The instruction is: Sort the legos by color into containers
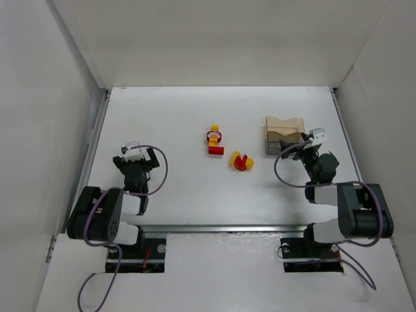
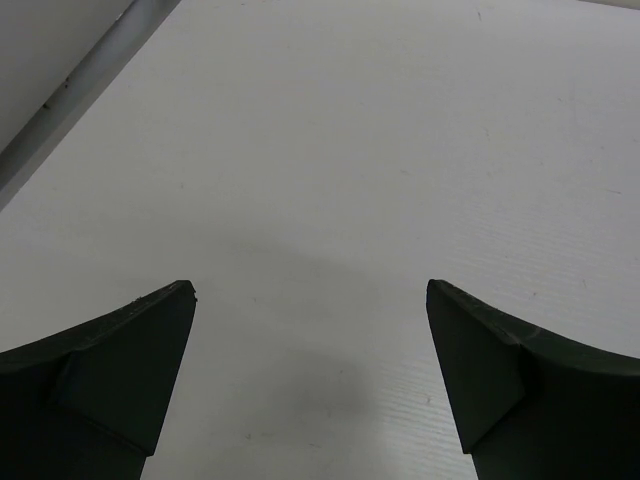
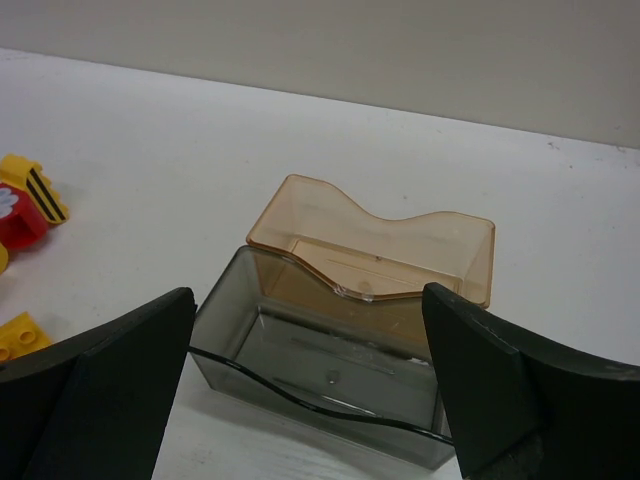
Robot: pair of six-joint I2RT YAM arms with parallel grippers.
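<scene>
Two legos clumps lie apart, left of adjoining containers.

Right wrist view: the legos are chopped by the left edge, and one yellow brick sits half behind a finger of the right claw. The grey tub has both near corners hidden behind those fingers. From above, the far clump and near clump are too small to count bricks.
</scene>
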